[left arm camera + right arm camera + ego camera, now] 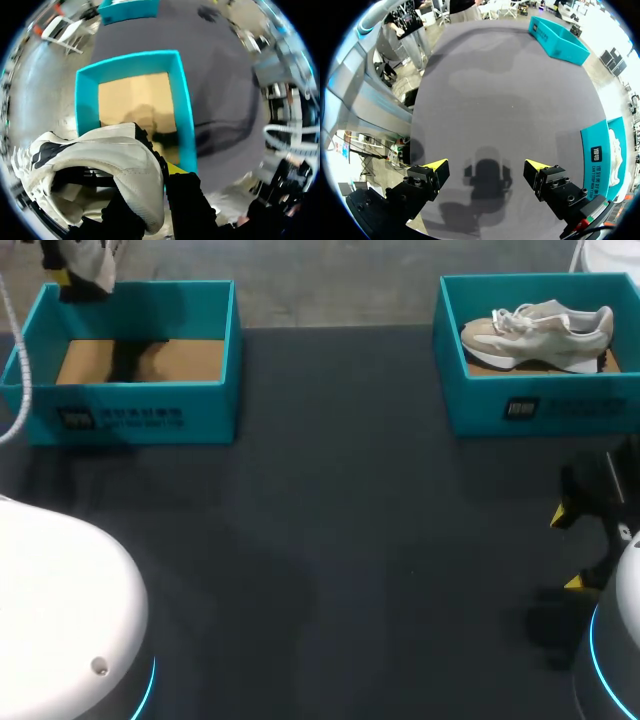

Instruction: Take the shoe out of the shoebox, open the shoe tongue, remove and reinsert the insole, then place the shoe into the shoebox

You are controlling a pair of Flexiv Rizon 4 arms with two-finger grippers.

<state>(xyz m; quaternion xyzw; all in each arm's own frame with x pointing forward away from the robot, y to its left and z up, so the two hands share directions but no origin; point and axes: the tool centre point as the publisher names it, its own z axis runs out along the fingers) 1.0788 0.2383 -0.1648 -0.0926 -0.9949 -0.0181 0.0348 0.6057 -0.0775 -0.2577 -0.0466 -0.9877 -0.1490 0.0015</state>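
My left gripper (62, 268) hangs above the far rim of the left teal shoebox (130, 390), shut on a white and beige shoe (92, 262). In the left wrist view the shoe (100, 165) is gripped at its heel collar by my left gripper (162, 175), with one yellow tip showing. Under it lies the shoebox (182, 105), showing only its bare cardboard floor. A second beige shoe (540, 325) lies in the right teal shoebox (540, 405). My right gripper (570, 548) (485, 167) stands open and empty over the dark table, near its right edge.
The dark tabletop (330, 540) stretches between the two boxes. In the right wrist view the right shoebox (600, 155) is beside the gripper and the left shoebox (560, 32) lies far ahead.
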